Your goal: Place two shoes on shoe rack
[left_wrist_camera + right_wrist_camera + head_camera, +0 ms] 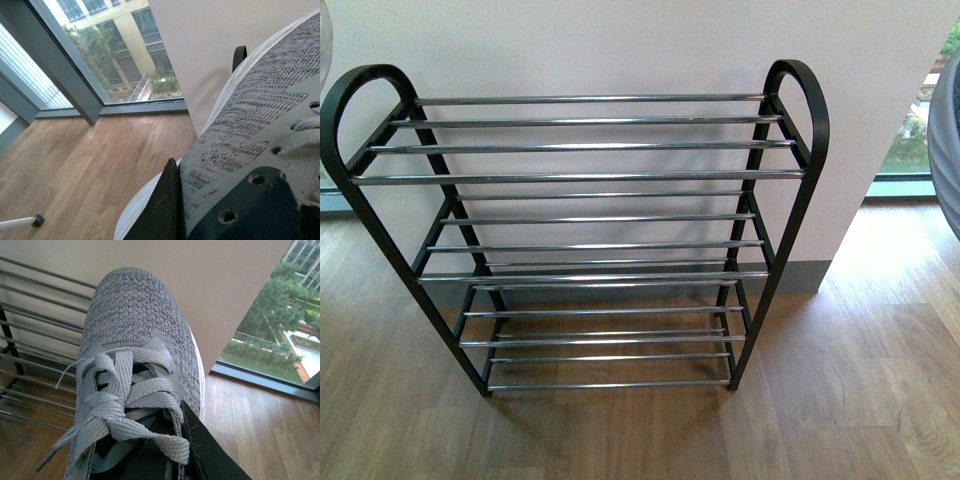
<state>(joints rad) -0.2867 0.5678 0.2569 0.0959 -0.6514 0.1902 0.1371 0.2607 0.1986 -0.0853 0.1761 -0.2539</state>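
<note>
Wood flooring carries the shoe rack (585,178), backed against a pale wall. Near the rack's ends, the left fingers (169,205) are clamped on a grey knit shoe (250,115), and the right fingers (207,455) grip a laced grey shoe (135,315).

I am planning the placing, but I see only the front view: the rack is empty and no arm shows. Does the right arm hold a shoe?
Observer: Yes. The right jaws grip a grey knit shoe near its opening, laces up.
Operator: And the left arm?
Observer: The left jaws hold a second grey shoe; one black finger lies against its side.
Operator: Where does the right shoe's toe point?
Observer: Toward the white wall, with the shoe rack beside it.
</note>
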